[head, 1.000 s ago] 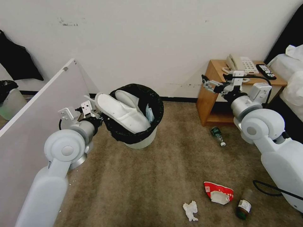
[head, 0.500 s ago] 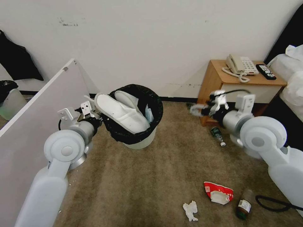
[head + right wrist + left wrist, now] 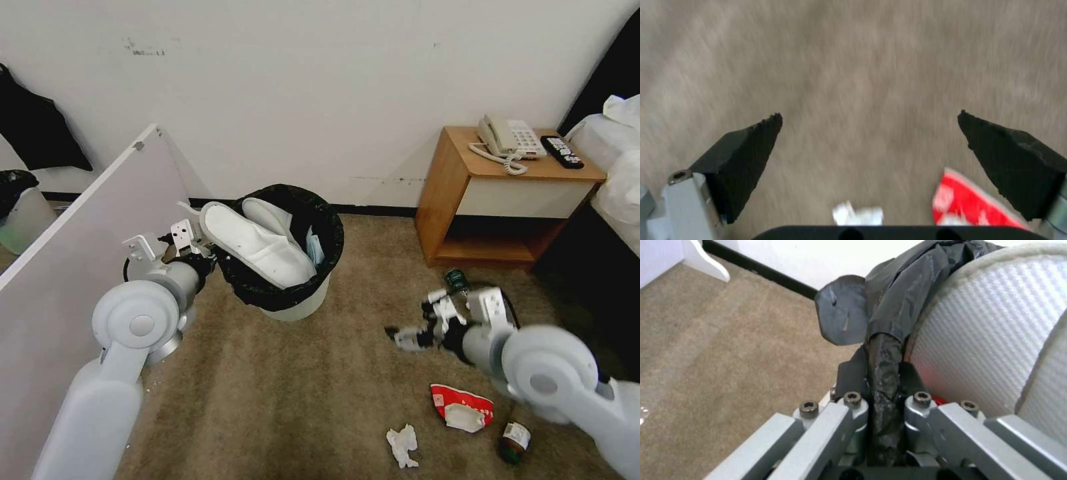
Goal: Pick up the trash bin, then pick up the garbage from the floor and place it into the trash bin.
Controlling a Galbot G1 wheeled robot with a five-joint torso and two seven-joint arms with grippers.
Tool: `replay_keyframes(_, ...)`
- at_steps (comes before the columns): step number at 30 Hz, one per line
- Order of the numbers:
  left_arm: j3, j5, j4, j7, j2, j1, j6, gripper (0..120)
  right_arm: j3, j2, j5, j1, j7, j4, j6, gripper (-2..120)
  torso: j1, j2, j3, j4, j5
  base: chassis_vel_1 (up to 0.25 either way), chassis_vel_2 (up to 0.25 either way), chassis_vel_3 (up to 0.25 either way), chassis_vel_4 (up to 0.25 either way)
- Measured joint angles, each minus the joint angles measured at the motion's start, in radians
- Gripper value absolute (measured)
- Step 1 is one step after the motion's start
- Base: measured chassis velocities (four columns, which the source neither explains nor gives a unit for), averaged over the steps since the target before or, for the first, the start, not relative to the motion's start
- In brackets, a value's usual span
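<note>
Carpet (image 3: pixel 320 373) litter: red-white wrapper (image 3: pixel 461 405), crumpled tissue (image 3: pixel 403 445), a brown bottle (image 3: pixel 514 440) beside the wrapper, a green-labelled bottle (image 3: pixel 457 279) near the nightstand (image 3: pixel 493 200). Left tool (image 3: pixel 200 243) is clamped tight on the black-bag rim of the trash bin (image 3: pixel 293 280), holding it at the robot's left front; two white slippers (image 3: pixel 257 243) stick out of the bin. Right tool (image 3: pixel 407 333) hangs low over bare carpet, jaws spread wide, holding nothing, with tissue and wrapper just beside it in its wrist view.
</note>
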Motion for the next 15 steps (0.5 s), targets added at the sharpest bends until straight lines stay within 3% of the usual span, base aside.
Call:
replay_keyframes(6, -0.007, -0.001, -0.013, -0.003, 0.0, 0.005, 0.0, 4, -0.03, -0.022, -0.033, -0.088, -0.002, -0.053, 0.002, 100, 0.0, 0.0, 0.0, 0.0, 0.0, 0.0, 0.0, 0.0, 0.0)
replay_keyframes(15, -0.017, -0.003, -0.024, -0.004, 0.001, 0.013, 0.0, 4, -0.095, 0.016, -0.059, -0.124, 0.001, -0.121, 0.003, 100, 0.0, 0.0, 0.0, 0.0001, 0.0, 0.0, 0.0, 0.0, 0.0)
